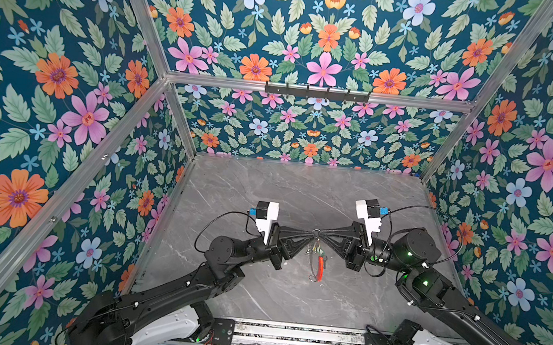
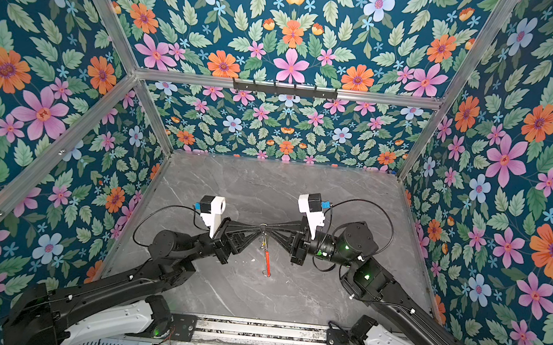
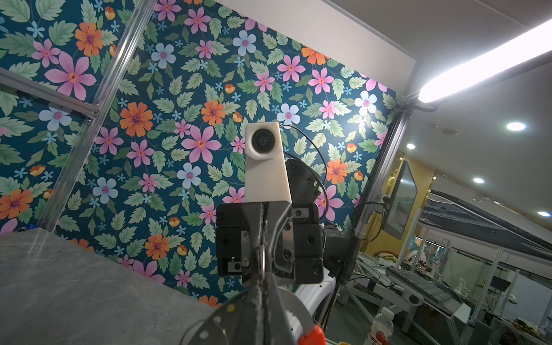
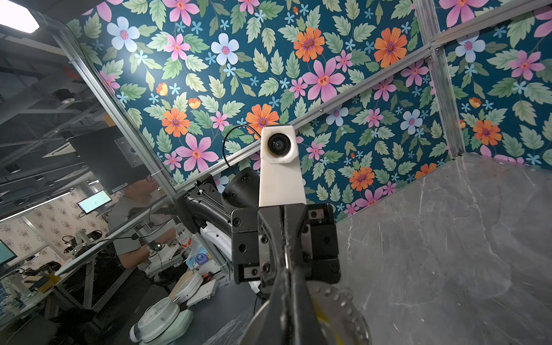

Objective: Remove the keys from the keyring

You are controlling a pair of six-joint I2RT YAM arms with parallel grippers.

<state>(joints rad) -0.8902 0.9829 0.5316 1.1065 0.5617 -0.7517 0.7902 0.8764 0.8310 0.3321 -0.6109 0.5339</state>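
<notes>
Both grippers meet tip to tip above the table's middle. The keyring (image 1: 314, 278), a thin grey hoop with a red sleeve (image 1: 320, 268), hangs from their tips on edge, its lowest part well above the table. My left gripper (image 1: 310, 234) is shut on its top from the left. My right gripper (image 1: 323, 235) is shut on it from the right. The keys (image 1: 312, 250) dangle just under the tips as a small silvery cluster. The left wrist view shows the left gripper (image 3: 262, 276) and the red sleeve (image 3: 310, 334) blurred. A yellow tag (image 4: 324, 324) shows beside the right gripper (image 4: 287, 276).
The grey marble table (image 1: 265, 196) is walled on three sides by floral panels in an aluminium frame. A black hook rail (image 1: 316, 93) is fixed high on the back wall. Both arms' bases stand at the front edge. A bottle (image 3: 379, 328) stands outside the cell.
</notes>
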